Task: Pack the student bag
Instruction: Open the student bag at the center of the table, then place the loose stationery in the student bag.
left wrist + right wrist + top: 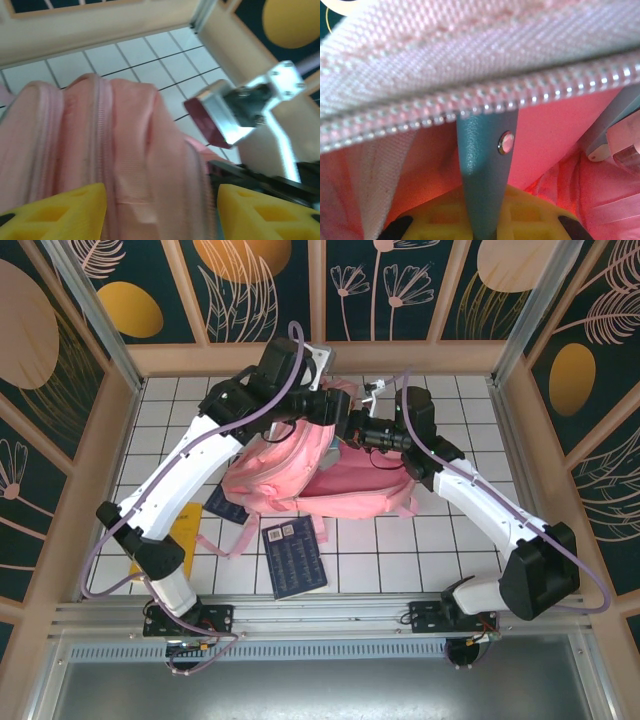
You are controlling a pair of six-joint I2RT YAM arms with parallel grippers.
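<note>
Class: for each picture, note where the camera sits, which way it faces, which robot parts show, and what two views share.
Top: above and behind the bases, facing down on the table and backpack; left arm, right arm show.
Left wrist: behind the left gripper, facing along the backpack's top; yellow fingers flank it.
Right wrist: at the backpack's opening, facing its zipper; right gripper holds a bluish strip.
Shared: backpack, all three.

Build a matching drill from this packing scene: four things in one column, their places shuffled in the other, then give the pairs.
1 student bag
2 dark blue book
3 yellow flat item
4 grey-blue strip

A furthest left on the tiled table
B in the right gripper, below the zip
C middle of the table
D flat on the tiles, just nearer than the bag

Pairs: 1-C, 2-D, 3-A, 4-B
</note>
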